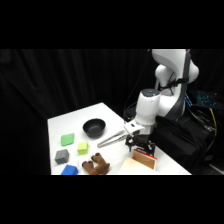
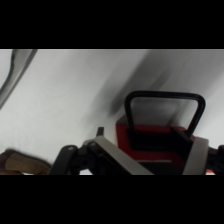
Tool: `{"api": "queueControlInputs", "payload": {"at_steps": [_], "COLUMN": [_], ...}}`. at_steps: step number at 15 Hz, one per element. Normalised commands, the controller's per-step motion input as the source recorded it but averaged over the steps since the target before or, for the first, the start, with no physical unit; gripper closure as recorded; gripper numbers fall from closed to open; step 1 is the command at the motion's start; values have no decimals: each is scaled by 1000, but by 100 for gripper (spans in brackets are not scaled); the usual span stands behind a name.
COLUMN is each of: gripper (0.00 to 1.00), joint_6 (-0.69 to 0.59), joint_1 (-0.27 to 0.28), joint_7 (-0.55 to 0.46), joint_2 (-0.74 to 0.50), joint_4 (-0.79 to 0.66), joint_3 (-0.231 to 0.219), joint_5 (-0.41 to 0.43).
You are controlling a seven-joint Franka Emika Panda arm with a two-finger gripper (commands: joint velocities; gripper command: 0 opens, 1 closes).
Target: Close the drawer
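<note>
Drawer first: the small pale-wood box with the orange-brown sliding part, red trim and thin black loop handle sits at the near edge of the white table, right under your white arm's gripper. In the wrist view the black loop handle stands up just past the two fingers.

The jaws are open; one finger seems to lie on each side of the red part.

What could go wrong: the drawer box is small and looks light. If you push too hard or off to one side, the whole box may slide or turn on the table and the sliding part may not go in. It sits close to the table's edge, so it could fall off. A finger could also catch on the loop handle and tip the box.

Count what you see: one drawer, one black bowl, one pair of metal tongs, one brown toy bear, two green blocks, one grey block, one blue block.
</note>
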Motion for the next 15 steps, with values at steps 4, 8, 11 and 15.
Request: {"api": "queueControlInputs", "payload": {"at_steps": [4,8,11,15], "gripper": [0,0,0,0], "joint_6": [-190,-400,-340,-231], "joint_1": [232,155,64,-5], "joint_7": [208,225,172,119], "joint_2": [107,91,158,194], "joint_4": [337,495,520,428], "joint_3": [-146,-67,-12,3], "joint_5": [-217,-188,-176,-154]}}
